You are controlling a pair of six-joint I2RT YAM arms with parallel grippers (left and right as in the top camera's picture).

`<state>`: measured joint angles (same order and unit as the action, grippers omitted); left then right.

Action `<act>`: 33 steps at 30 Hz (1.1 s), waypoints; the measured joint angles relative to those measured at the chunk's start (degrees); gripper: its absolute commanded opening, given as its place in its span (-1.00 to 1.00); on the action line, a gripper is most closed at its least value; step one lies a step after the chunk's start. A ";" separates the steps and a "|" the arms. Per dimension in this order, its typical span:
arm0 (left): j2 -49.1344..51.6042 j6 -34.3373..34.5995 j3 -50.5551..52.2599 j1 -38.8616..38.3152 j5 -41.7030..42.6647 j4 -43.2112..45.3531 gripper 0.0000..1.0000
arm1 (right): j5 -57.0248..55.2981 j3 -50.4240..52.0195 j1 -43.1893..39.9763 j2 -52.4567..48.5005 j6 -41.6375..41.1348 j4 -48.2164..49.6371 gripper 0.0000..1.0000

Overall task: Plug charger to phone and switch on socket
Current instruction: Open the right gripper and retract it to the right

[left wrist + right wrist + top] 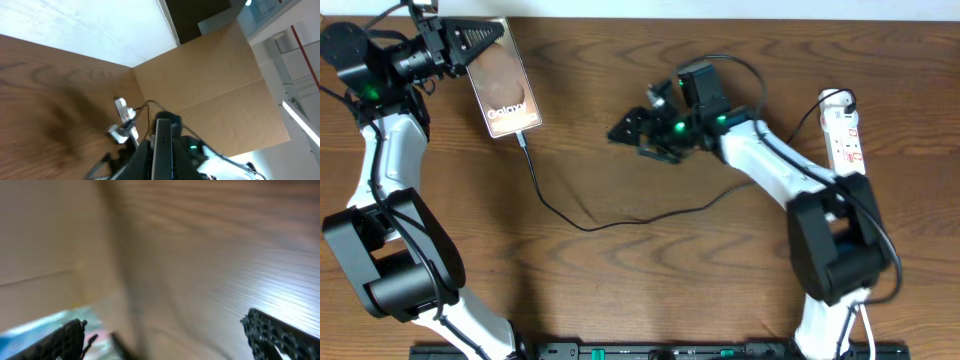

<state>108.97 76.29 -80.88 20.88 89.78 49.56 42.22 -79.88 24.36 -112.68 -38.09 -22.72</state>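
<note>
- The phone [502, 88] is held screen up in the air above the far left corner of the wooden worktop [660, 290], with the white "Galaxy" text towards its lower end.
- The left hand [470, 42] is closed on the upper end of the phone. In the left wrist view, the thin edge of the phone stands right between the fingers. I judge that it pinches the phone there so that the phone cannot slide away when the plug pushes against the opposite end.
- The charger [585, 225] is a thin black cable. Its plug tip meets the lower end of the phone and seems to be inserted, though the joint is too small to be sure. From there the cable runs in a loose curve across the worktop towards the right side.
- The right hand [632, 133] hovers over the middle of the worktop, well apart from both the phone and the socket. In the right wrist view its fingers [67, 340] are spread wide and nothing is between them.
- The socket [845, 125], a white power strip with red marks, lies at the far right edge. I cannot tell whether its switch is on.
- In my judgement the plugging part looks done and the switch remains. The free right hand is the natural one for it, because the socket lies on its side.
</note>
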 measured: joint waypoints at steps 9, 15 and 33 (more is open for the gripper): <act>0.00 -6.21 9.73 -3.39 -0.35 -0.07 -0.85 | -33.66 -0.61 -1.31 31.23 11.41 -19.15 0.99; 0.00 -11.50 19.74 -6.56 -5.49 -0.39 -0.85 | -40.65 -0.63 -1.31 35.41 12.50 -22.88 0.99; -0.02 -40.17 31.15 -9.75 -36.06 -39.12 -0.85 | -41.77 -0.61 -1.31 35.39 13.79 -24.20 0.99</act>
<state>108.95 36.12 -49.74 11.14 53.71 10.44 0.45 -80.49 23.05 -77.30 -24.29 -46.92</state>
